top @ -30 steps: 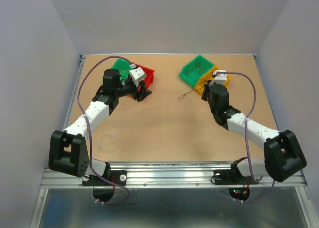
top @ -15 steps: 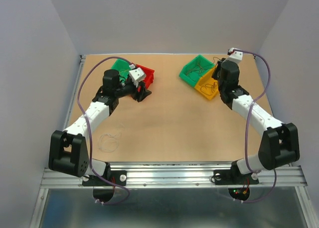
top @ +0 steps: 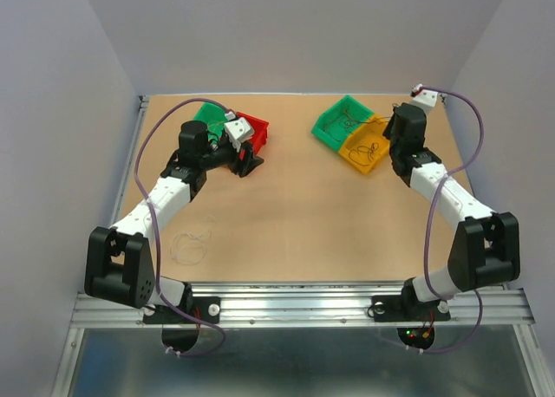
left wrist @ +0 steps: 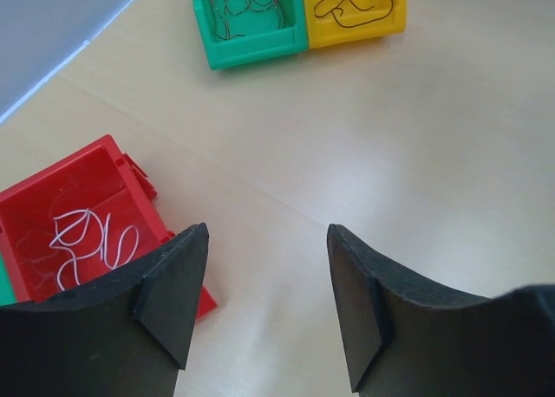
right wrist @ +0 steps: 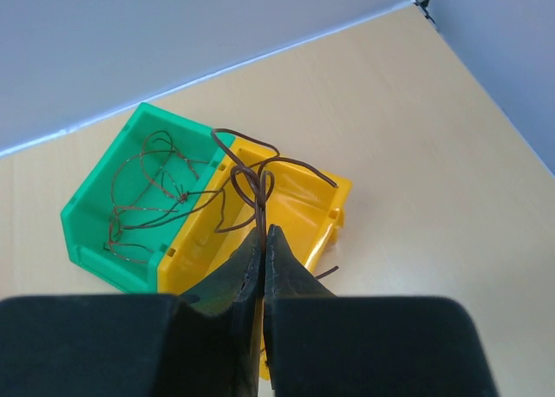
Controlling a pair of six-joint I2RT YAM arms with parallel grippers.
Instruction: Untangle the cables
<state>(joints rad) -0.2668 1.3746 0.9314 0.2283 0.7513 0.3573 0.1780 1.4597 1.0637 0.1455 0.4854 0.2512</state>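
Note:
My right gripper (right wrist: 264, 232) is shut on a thin brown cable (right wrist: 258, 182) and holds its loops above the yellow bin (right wrist: 323, 208). One strand trails over into the green bin (right wrist: 97, 208), which holds several reddish-brown cables (right wrist: 143, 193). In the top view the right gripper (top: 388, 146) is at the yellow bin's (top: 357, 166) right side. My left gripper (left wrist: 269, 232) is open and empty well above the table, next to the red bin (left wrist: 35, 202) that holds a whitish cable (left wrist: 87, 241).
A second green bin (top: 208, 113) stands behind the red bin (top: 257, 128) at the back left. Faint whitish cable loops (top: 189, 245) lie on the table near the left arm's base. Grey walls close in the table on three sides.
My right arm has swung right and back over the yellow bin to its right side. The brown cable that trailed on the table has gone up with it. The left arm has not moved.

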